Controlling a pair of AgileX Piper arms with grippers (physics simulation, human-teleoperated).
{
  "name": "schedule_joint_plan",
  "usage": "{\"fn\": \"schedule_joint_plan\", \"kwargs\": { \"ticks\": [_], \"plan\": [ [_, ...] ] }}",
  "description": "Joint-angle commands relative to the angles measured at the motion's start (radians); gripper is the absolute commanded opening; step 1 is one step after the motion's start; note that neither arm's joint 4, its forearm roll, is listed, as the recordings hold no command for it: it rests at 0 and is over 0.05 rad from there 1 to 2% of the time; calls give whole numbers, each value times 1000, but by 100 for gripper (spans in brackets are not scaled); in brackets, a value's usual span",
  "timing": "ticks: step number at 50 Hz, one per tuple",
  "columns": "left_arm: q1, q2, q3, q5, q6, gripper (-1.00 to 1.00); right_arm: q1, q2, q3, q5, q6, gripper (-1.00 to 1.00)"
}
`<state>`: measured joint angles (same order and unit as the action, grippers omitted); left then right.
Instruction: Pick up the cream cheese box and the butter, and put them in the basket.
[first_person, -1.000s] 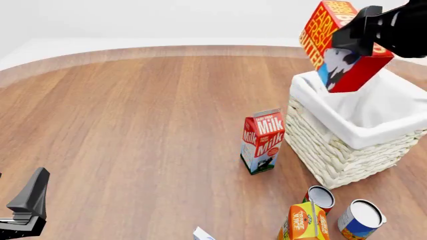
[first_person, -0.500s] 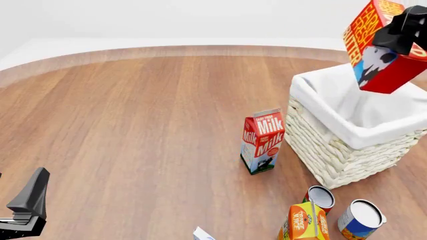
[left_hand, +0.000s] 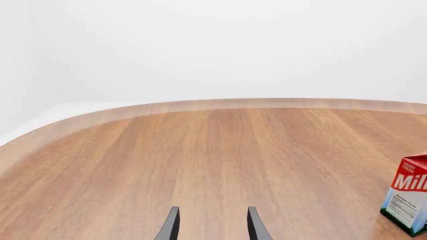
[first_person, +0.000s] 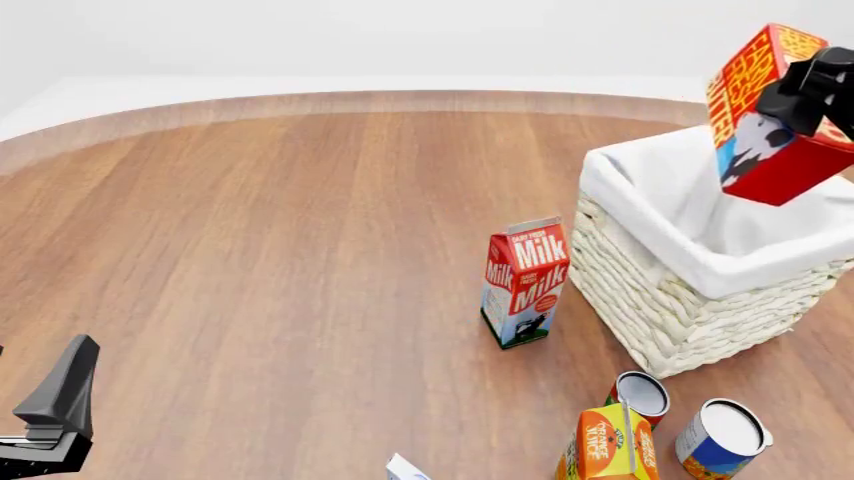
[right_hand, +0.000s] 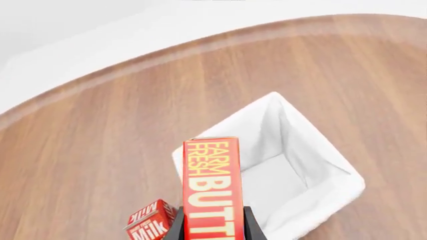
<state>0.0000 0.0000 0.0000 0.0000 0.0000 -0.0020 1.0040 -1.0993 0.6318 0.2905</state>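
The butter (first_person: 771, 120), a red and orange carton, hangs tilted in the air above the basket (first_person: 667, 300), with my right gripper (first_person: 805, 97) shut on its upper part. In the right wrist view the butter (right_hand: 212, 185) sits between the fingers, with the basket's white liner (right_hand: 327, 150) open below it. At the bottom edge of the front view a small white and pale blue corner (first_person: 404, 468) pokes in; it looks like the cream cheese box, mostly cut off. My left gripper (first_person: 54, 412) rests at the near left, open (left_hand: 212, 227) over bare wood.
A red-and-white Milk carton (first_person: 525, 283) stands just left of the basket, also in the wrist views (left_hand: 408, 200) (right_hand: 152, 220). An orange juice carton (first_person: 607, 445) and two cans (first_person: 643, 394) (first_person: 722, 437) stand in front of the basket.
My right gripper has carried the butter to the right and slightly down, from above the basket's left rim to above its right part. The left arm has not moved.
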Motion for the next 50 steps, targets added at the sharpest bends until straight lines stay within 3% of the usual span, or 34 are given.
{"fn": "schedule_joint_plan", "kwargs": {
  "ticks": [1, 50],
  "plan": [
    [0, 0, 0, 0, 0, 100, -14, -8, 49, -76, 27, -100],
    [0, 0, 0, 0, 0, 100, -27, 86, 128, -248, 62, -100]
  ]
}}
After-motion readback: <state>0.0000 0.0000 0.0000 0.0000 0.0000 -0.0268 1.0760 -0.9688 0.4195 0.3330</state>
